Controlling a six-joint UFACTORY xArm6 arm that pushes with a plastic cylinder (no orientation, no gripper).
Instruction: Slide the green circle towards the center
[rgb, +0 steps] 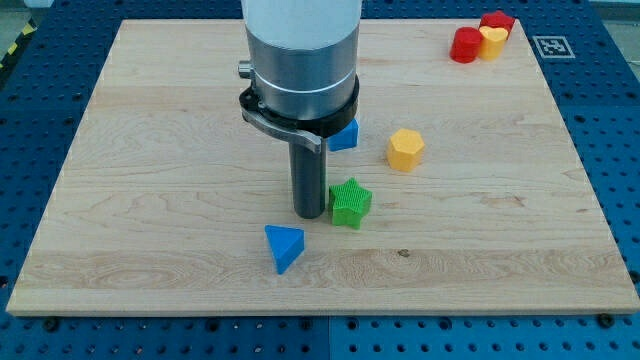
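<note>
Down on the wooden board (150, 150) with my tip (309, 215), near the middle; no jaws to open or close, only a bare rod. Just beside, on the view's right: green star (350, 203), maybe touching, hard to tell. Lower left, blue triangular block (284, 246); behind the arm, another blue block (345, 135), half hidden. Further right, yellow hexagon (405, 149). Far top right, two red blocks (465, 45) with a yellow heart (492, 42).

No green circle anywhere in view; possibly covered by the arm. Moving slowly.

No readable writing; only a black-white marker tag (548, 45).
</note>
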